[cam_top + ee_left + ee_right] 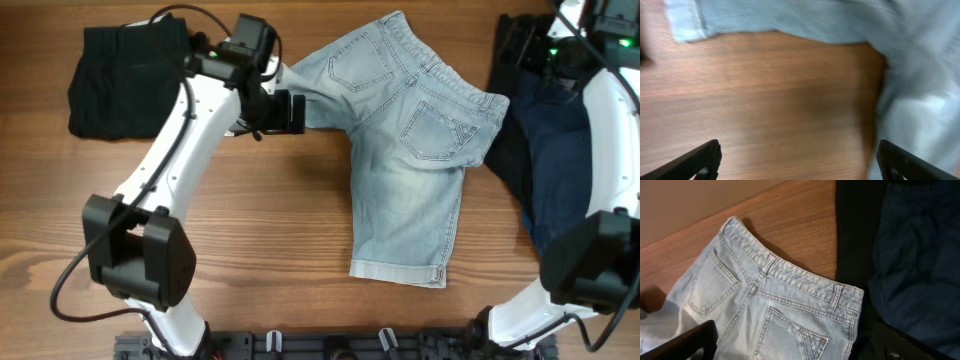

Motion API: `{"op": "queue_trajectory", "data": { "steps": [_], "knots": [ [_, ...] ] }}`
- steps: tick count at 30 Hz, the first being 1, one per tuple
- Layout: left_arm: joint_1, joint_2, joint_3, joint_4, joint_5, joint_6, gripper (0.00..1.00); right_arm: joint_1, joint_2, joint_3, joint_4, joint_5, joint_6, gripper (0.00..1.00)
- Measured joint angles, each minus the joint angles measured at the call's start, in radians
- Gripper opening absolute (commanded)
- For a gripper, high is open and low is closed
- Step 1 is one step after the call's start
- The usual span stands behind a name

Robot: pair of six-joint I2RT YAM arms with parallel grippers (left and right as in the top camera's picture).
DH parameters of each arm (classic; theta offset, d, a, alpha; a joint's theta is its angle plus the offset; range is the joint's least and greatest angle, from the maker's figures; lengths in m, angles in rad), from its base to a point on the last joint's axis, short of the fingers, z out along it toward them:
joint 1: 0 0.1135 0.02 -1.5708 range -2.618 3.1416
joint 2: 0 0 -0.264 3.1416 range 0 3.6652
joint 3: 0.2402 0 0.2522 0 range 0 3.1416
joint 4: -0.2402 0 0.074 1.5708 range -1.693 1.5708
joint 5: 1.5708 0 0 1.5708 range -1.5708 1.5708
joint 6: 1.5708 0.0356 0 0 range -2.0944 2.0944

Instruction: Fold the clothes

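Note:
The clothes are light-blue denim shorts (410, 150) lying back-side up in the middle of the table. One leg reaches toward the front edge and the other stretches left. My left gripper (298, 112) sits at the end of that left leg. In the left wrist view it (799, 146) is open over bare wood, with denim (920, 110) beside its right finger (900, 162). My right gripper (794, 330) hovers open above the dark pile at the right, touching nothing.
A folded black garment (125, 80) lies at the back left. At the right, a dark navy garment (555, 150) rests on black cloth (505, 150) that touches the shorts' waistband. The right arm (605, 130) rises over that pile.

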Motion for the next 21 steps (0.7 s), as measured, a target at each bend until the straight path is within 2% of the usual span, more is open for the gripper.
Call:
{"op": "queue_trajectory", "data": {
  "steps": [2, 7, 10, 13, 19, 21],
  "knots": [
    [0.023, 0.016, -0.048, 0.075, -0.064, -0.003, 0.96, -0.002, -0.002, 0.0, -0.018, -0.018, -0.003, 1.0],
    [0.132, 0.09, -0.111, 0.246, -0.108, 0.007, 0.94, -0.002, -0.002, 0.0, -0.026, -0.033, -0.014, 1.0],
    [0.176, 0.118, -0.113, 0.348, -0.104, 0.025, 0.77, -0.002, -0.002, 0.0, -0.026, -0.034, -0.021, 1.0],
    [0.178, 0.134, -0.113, 0.399, -0.097, 0.018, 0.73, -0.002, -0.002, 0.0, -0.026, -0.034, -0.021, 1.0],
    [0.171, 0.213, -0.113, 0.415, -0.074, -0.006, 0.73, -0.002, -0.002, 0.0, -0.041, -0.035, -0.021, 1.0],
    [0.171, 0.258, -0.113, 0.415, -0.068, -0.01, 0.76, -0.002, -0.002, 0.0, -0.041, -0.035, -0.021, 1.0]
  ]
}}
